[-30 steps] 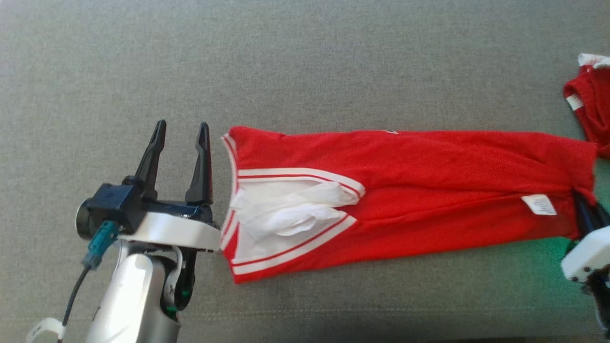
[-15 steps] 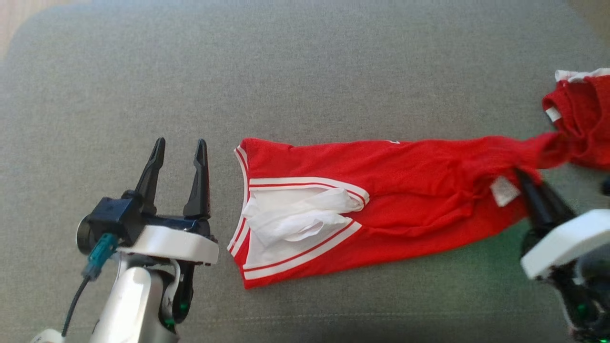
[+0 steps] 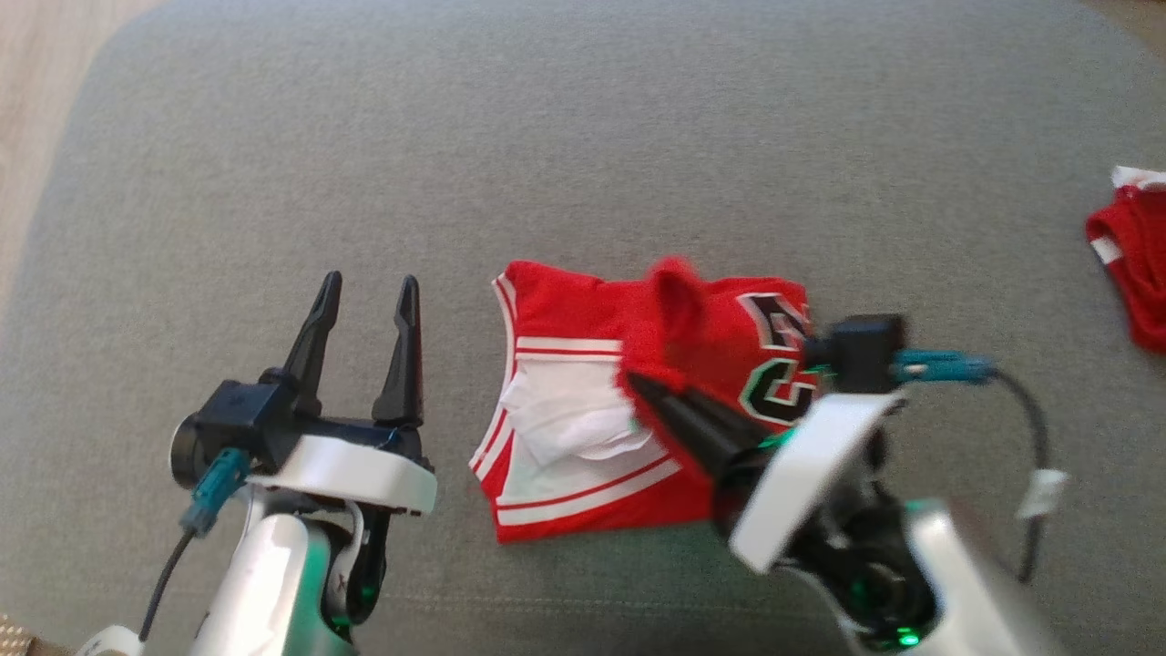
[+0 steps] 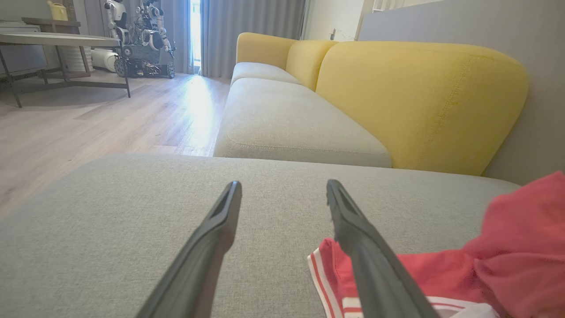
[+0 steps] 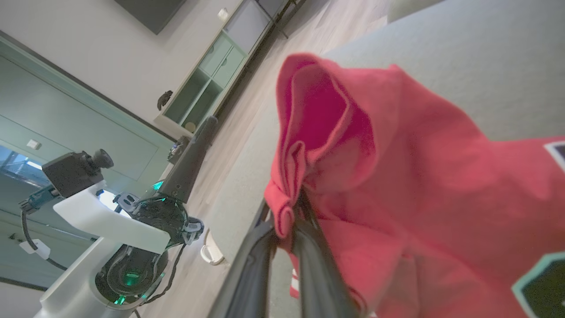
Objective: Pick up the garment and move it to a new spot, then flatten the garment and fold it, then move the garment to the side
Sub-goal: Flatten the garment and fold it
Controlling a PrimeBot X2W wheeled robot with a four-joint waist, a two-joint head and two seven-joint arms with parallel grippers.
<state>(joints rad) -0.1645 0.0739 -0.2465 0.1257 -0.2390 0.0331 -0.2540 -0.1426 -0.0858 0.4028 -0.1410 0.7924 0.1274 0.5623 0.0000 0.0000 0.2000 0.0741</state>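
The garment (image 3: 583, 310), a red jersey with white trim, lies on the grey cushion (image 3: 547, 137), doubled over so a black printed number faces up. My right gripper (image 3: 638, 384) is shut on a bunched red edge of it, held above the white-trimmed left half. In the right wrist view the fabric (image 5: 397, 176) drapes from the closed right gripper (image 5: 293, 212). My left gripper (image 3: 369, 284) stands open just left of the jersey's left edge, holding nothing. In the left wrist view the left gripper (image 4: 282, 187) frames bare cushion, with the jersey (image 4: 423, 269) at lower right.
Another red and white garment (image 3: 1134, 264) lies at the cushion's right edge. Wood floor (image 3: 36, 55) shows past the cushion's upper left corner. A yellow-backed sofa (image 4: 419, 101) stands beyond the cushion in the left wrist view.
My right gripper has carried the jersey's right end leftward over the rest, doubling it and turning the printed number up. The left gripper stayed open. The head camera has shifted.
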